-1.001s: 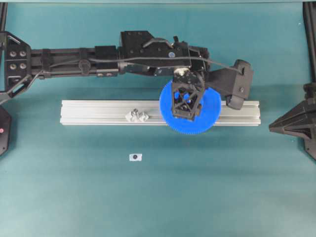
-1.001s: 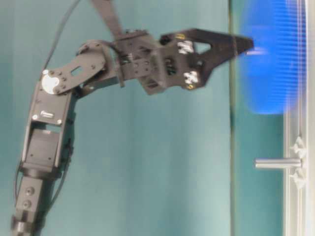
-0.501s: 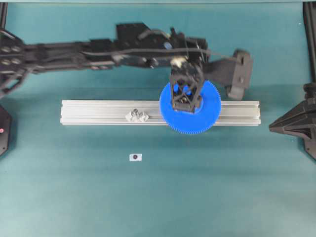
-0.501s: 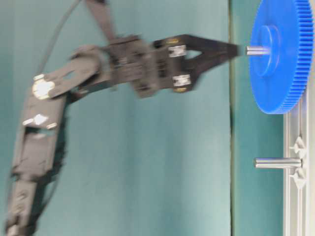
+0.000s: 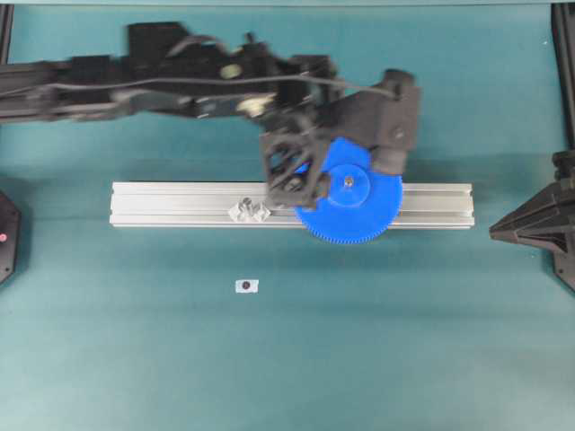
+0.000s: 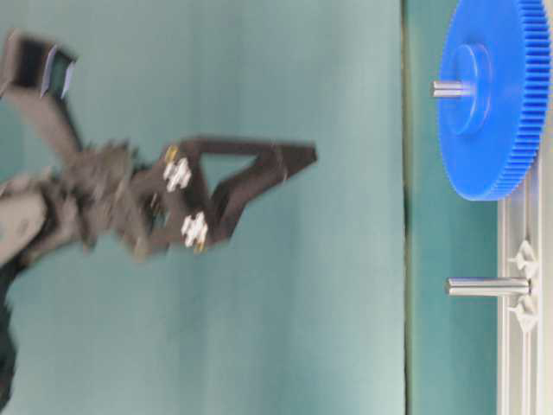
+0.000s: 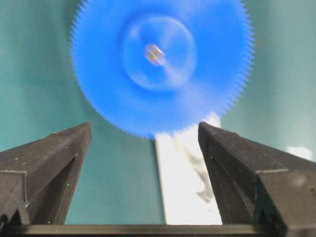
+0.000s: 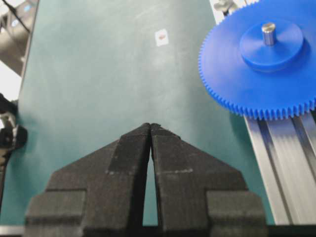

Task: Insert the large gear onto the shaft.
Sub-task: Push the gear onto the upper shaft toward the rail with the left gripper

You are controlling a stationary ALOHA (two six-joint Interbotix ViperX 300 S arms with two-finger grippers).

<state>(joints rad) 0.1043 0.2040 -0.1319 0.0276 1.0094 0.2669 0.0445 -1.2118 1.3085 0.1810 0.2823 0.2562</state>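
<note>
One large gear, a bright-blue plastic disc with fine teeth and a raised round hub, sits flat on the ribbed aluminium rail, the thin grey metal shaft poking up through its centre hole. A second pin stands bare farther along the rail. The left gripper hangs above the gear with black jaws spread and empty; the right gripper is pressed together.
</note>
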